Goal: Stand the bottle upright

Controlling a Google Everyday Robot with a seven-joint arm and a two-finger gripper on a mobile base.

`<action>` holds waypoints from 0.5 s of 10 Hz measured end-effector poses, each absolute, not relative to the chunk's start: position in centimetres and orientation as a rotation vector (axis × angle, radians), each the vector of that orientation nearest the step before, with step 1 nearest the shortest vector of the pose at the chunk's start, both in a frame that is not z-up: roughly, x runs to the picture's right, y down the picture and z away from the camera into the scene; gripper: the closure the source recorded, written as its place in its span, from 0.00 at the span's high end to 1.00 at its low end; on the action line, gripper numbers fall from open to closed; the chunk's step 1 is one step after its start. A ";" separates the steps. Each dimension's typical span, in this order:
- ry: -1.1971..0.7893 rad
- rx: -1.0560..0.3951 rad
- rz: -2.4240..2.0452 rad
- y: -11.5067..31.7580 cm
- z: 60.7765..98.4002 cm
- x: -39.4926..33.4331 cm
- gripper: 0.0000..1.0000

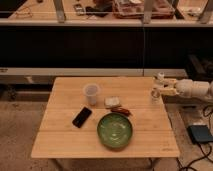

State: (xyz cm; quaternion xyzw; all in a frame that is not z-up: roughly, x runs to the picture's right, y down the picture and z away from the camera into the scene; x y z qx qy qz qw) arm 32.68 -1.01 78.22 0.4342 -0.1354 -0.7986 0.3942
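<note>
The bottle [157, 95] is a slim clear one with a pale cap, standing roughly upright at the right edge of the wooden table [65, 135]. My gripper [161, 88] reaches in from the right on a white arm [192, 89] and is closed at the bottle's top. The bottle's base is at or just above the tabletop; I cannot tell whether it touches.
A translucent plastic cup [91, 93] stands at the table's middle back. A black phone [82, 116], a white packet [112, 102], a red-brown snack [121, 110] and a green plate [115, 130] lie left of the gripper. A dark counter runs behind the table.
</note>
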 end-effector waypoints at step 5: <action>-0.123 1.151 -1.911 -8.2 80.7 30.5 0.00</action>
